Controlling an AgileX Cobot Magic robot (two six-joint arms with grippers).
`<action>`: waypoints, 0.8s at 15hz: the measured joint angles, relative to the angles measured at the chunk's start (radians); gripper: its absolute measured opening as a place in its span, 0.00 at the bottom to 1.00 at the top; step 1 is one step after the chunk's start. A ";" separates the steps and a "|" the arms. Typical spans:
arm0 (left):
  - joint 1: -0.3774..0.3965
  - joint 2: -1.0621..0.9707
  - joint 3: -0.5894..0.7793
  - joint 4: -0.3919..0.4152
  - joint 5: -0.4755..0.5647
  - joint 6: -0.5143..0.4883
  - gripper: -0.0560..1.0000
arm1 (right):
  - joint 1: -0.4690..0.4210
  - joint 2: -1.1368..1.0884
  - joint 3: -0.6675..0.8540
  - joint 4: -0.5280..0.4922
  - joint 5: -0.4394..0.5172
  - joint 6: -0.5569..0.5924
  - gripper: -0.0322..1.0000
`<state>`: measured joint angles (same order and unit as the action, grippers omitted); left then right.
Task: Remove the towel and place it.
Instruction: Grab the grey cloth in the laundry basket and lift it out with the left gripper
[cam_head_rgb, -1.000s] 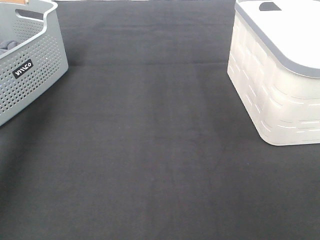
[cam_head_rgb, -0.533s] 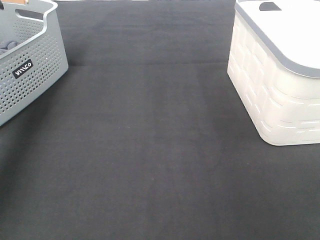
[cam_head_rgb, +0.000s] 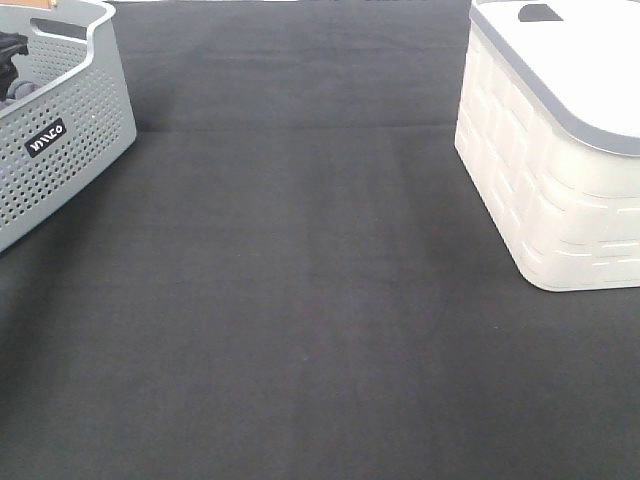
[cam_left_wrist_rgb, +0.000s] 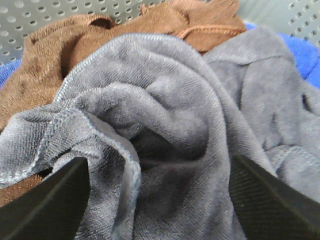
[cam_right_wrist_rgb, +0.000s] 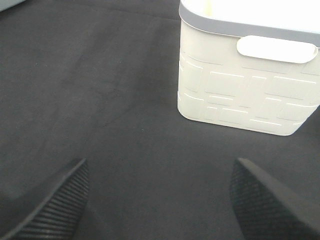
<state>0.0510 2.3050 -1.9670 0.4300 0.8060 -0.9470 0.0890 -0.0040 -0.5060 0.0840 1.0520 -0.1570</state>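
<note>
Pointing at the crumpled towel (cam_left_wrist_rgb: 165, 125) — left fingers (cam_left_wrist_rgb: 47, 205) spread wide.

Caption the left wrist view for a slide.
Open left gripper facing crumpled grey towel, with brown cloth, inside perforated basket.

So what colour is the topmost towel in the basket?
Slate grey towel; best in left wrist view.

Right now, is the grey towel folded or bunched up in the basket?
Bunched up. The grey towel lies in crumpled folds with a stitched edge curling over, against a brown cloth, inside the perforated grey basket.
</note>
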 joint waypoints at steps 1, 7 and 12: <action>0.000 0.003 0.000 0.009 0.000 -0.002 0.74 | 0.000 0.000 0.000 0.000 0.000 0.000 0.77; 0.001 0.005 0.000 0.059 0.008 -0.070 0.30 | 0.000 0.000 0.000 0.000 0.000 0.001 0.77; 0.001 0.004 0.000 0.039 0.008 -0.073 0.05 | 0.000 0.000 0.000 0.000 0.000 0.018 0.77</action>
<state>0.0520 2.3090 -1.9670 0.4690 0.8140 -1.0200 0.0890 -0.0040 -0.5060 0.0840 1.0520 -0.1390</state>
